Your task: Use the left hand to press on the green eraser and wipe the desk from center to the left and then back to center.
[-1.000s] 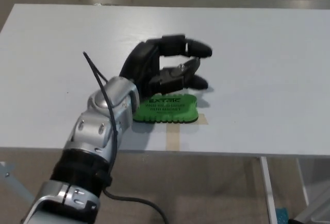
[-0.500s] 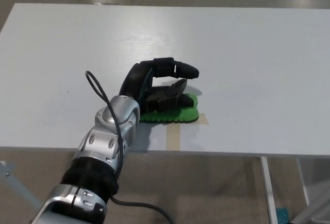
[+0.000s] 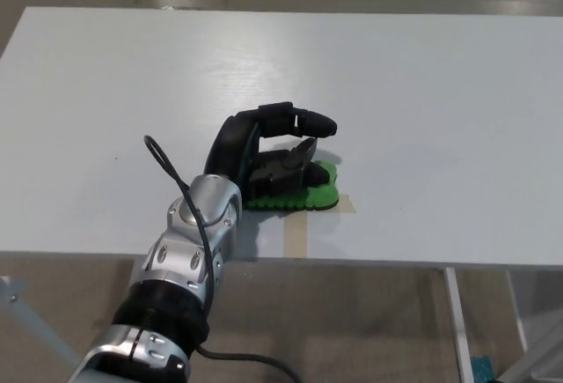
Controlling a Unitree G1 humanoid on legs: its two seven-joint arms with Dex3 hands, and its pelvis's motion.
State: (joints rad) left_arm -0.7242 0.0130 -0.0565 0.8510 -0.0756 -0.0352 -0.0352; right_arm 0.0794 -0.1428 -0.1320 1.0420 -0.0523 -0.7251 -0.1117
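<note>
- One robot arm is entering from the 7 o'clock corner of the head view, its silver forearm [image 3: 189, 251] angling up toward the middle of the white desk [image 3: 440, 92].
- Running along that forearm, a black cable [image 3: 171, 176] is looping out on its 9 o'clock side and trailing off below the desk's near edge.
- Sitting on top of the green eraser [image 3: 312, 194], the left hand [image 3: 264, 150] is covering most of the eraser's 9 o'clock half; the lower black finger [image 3: 286, 170] is lying flat on the green surface, pressing rather than pinching.
- Arching above it, the upper finger [image 3: 308, 121] is pointing toward 3 o'clock, clear of the eraser, with a gap showing between it and the lower finger.
- Lying near the front edge of the desk, slightly toward 6 o'clock from the desk's centre, the eraser is showing only its scalloped 3 o'clock end and near rim beyond the hand.
- Peeking out from under the eraser, a cross of tan tape [image 3: 297, 229] is sticking to the desk, one strip running toward 6 o'clock to the desk edge and a short stub showing at the eraser's 3 o'clock side.
- Beneath the desk at the 5 o'clock corner, a pale metal leg [image 3: 457, 330] is standing on the brownish floor [image 3: 352, 330].
</note>
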